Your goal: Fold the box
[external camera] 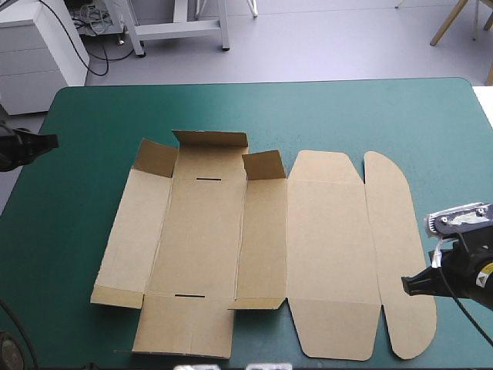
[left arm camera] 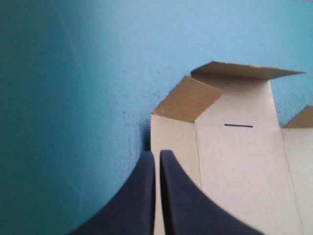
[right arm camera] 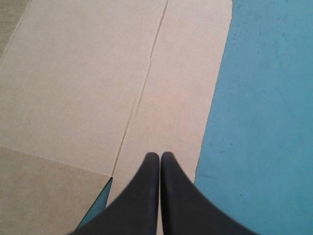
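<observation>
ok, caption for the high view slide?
Brown box lies mostly flat on the teal-green table, far flaps raised; left gripper off its left side, right gripper at its rounded right flap.

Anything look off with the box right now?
Nothing stands out. The box lies flat on the teal-green cover with no visible damage; only its three far flaps and small near flaps stand partly raised.

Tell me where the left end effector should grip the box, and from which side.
Probably the left side panel of the box, by its long outer edge, coming from the robot's left: that free edge lies nearest the left end effector, and a crease runs parallel to it.
</observation>
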### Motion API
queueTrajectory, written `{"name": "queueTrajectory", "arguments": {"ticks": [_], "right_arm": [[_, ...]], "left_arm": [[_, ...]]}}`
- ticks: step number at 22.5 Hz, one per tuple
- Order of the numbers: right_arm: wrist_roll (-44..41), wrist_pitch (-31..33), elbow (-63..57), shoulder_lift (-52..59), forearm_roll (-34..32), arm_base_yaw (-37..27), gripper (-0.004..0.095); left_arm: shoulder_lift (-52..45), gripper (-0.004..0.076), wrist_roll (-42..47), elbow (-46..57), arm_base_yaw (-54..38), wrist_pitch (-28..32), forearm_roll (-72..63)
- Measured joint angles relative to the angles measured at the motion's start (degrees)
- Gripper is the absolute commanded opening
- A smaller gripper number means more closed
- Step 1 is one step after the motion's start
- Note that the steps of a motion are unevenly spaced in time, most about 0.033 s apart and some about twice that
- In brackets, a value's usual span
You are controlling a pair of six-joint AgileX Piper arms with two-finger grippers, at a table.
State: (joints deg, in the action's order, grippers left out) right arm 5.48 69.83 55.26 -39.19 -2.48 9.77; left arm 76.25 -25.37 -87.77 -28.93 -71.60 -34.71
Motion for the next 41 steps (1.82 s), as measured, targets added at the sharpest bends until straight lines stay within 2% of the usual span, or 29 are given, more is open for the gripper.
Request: {"name": "queueTrajectory", "arguments": {"ticks": [4, 7, 9, 10, 11, 12, 14, 18, 21, 29, 41], "right_arm": [[0.0, -0.34, -0.04, 0.0, -0.22, 0.0, -0.0014], [0.0, -0.4, -0.04, 0.0, -0.46, 0.0, -0.0014], [0.0, -0.45, -0.04, 0.0, -0.51, 0.0, -0.0014], [0.0, -0.57, -0.04, 0.0, -0.51, 0.0, -0.0014], [0.0, -0.81, -0.04, 0.0, -0.51, 0.0, -0.0014], [0.0, -0.86, -0.04, 0.0, -0.51, 0.0, -0.0014], [0.0, -0.93, -0.04, 0.0, -0.62, 0.0, -0.0014], [0.0, -1.55, -0.04, 0.0, -0.64, 0.0, -0.0014], [0.0, -1.74, -0.04, 0.0, -0.64, 0.0, -0.0014], [0.0, -2.09, -0.04, 0.0, -0.64, 0.0, -0.0014], [0.0, -2.09, -0.04, 0.0, -0.64, 0.0, -0.0014]], "left_arm": [[1.95, 0.0015, -0.22, 0.0, -8.39, -0.04, -1.75], [3.08, 0.0065, 0.52, 0.0, -11.09, -0.04, -1.89], [4.49, 0.0202, 2.05, 0.0, -12.88, -0.04, -2.04], [5.22, 0.0366, 2.34, 0.0, -13.3, -0.04, -2.31], [6.32, 0.044, 2.58, 0.0, -13.51, -0.04, -2.64], [6.79, 0.0602, 2.69, 0.0, -13.56, -0.04, -2.89], [8.31, 0.0688, 2.83, 0.19, -13.54, 0.08, -3.28], [9.35, 0.0699, 2.27, 3.95, -13.54, 0.4, -3.01], [9.41, 0.0699, -0.67, 12.17, -13.54, 0.73, -3.03], [9.47, 0.0699, -7.44, 25.85, -11.64, 1.86, -4.82], [9.47, 0.0699, -9.27, 33.9, -0.27, 2.51, -3.52]]}}
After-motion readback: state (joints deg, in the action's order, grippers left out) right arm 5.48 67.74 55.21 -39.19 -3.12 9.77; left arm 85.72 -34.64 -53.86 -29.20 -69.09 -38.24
